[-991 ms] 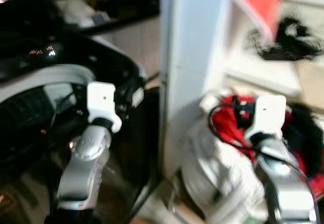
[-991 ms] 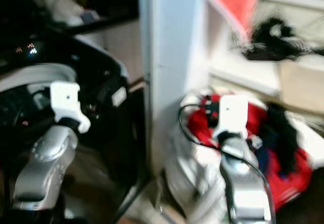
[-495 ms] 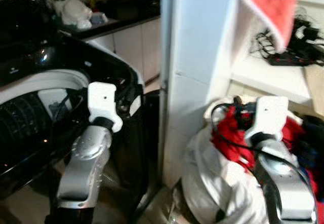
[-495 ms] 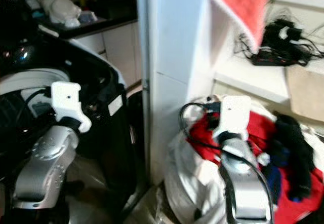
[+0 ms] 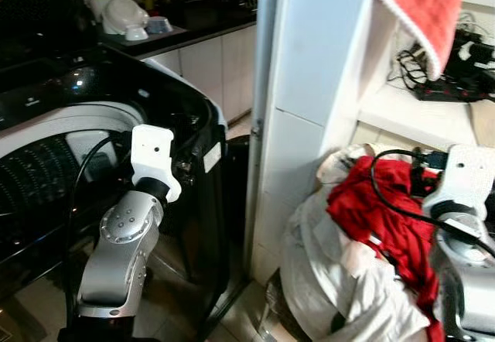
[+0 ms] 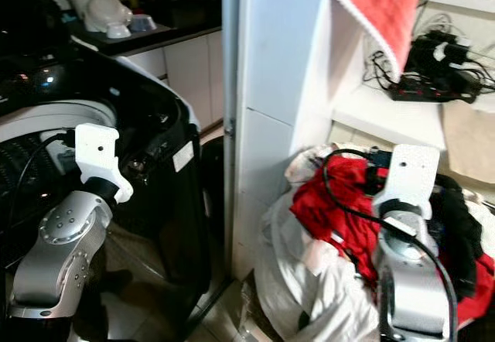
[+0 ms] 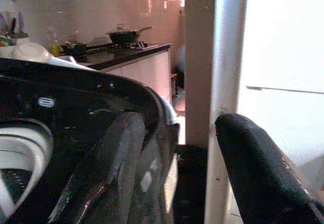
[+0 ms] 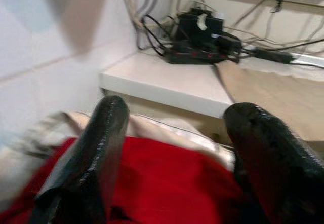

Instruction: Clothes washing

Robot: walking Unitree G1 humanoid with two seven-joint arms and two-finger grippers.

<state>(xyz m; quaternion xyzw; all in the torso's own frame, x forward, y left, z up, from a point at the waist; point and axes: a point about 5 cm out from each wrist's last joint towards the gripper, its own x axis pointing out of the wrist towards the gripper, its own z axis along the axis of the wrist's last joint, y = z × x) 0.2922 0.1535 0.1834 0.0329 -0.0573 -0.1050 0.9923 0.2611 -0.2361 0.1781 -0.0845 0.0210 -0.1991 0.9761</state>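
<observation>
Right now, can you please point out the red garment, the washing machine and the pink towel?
red garment (image 5: pixel 377 206): left eye view, on its red fabric atop the laundry pile.
washing machine (image 5: pixel 166 94): left eye view, on its black top rim.
pink towel (image 6: pixel 377 1): right eye view, middle of the hanging cloth.

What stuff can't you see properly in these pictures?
- Inside of the washing machine: head views, cut off by the picture's edge and hidden by the left arm.
- Bottom of the laundry pile: under the red garment, behind the right arm.
- Red garment up close, right wrist view: blurred, flanked by the right hand fingers.
- Pink towel: top cut off.
</observation>
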